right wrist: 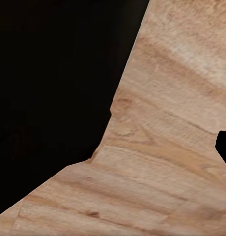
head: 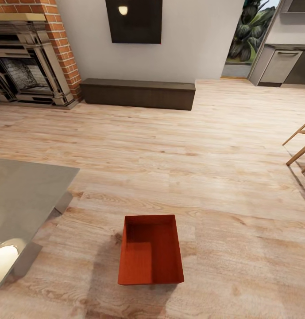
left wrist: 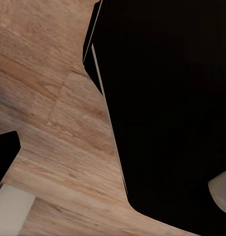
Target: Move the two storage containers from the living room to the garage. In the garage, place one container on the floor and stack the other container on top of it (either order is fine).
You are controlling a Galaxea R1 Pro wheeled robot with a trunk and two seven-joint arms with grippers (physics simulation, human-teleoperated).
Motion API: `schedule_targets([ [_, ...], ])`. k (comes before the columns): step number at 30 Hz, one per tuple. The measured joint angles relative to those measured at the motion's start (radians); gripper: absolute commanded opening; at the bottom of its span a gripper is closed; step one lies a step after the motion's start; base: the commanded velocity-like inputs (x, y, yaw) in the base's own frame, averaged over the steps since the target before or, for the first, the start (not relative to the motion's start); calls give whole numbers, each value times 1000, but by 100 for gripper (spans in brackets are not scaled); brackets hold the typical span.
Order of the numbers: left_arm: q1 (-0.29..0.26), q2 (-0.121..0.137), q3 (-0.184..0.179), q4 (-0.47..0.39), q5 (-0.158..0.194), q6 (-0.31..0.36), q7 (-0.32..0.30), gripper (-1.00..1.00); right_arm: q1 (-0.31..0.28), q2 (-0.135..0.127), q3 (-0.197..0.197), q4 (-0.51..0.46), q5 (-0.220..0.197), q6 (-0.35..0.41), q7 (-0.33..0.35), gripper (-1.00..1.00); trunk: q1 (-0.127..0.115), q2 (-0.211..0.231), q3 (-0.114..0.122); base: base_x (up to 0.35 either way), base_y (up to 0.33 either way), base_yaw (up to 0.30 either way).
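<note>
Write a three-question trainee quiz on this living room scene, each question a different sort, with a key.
1. True or false: the storage container in the head view stands on the light wood plank floor.
2. Multiple choice: what lies inside that container? A) a book B) nothing visible C) a second box
3. Fill the gap: the brick fireplace stands to the ___ of the low dark bench in the head view.

Key: 1 true; 2 B; 3 left
</note>
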Motion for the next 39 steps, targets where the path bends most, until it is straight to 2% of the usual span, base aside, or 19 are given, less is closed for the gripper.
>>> schedule_targets([
  [8,0,0,0,1,0,0,0,100,0,1,0,0,0,0,1,100,0,0,0,0,0,2],
  [18,0,0,0,0,0,0,0,100,0,0,0,0,-2,1,2,100,0,0,0,0,0,125],
  [39,0,0,0,0,0,0,0,100,0,2,-3,0,-4,-3,0,100,0,0,1,0,0,-14],
])
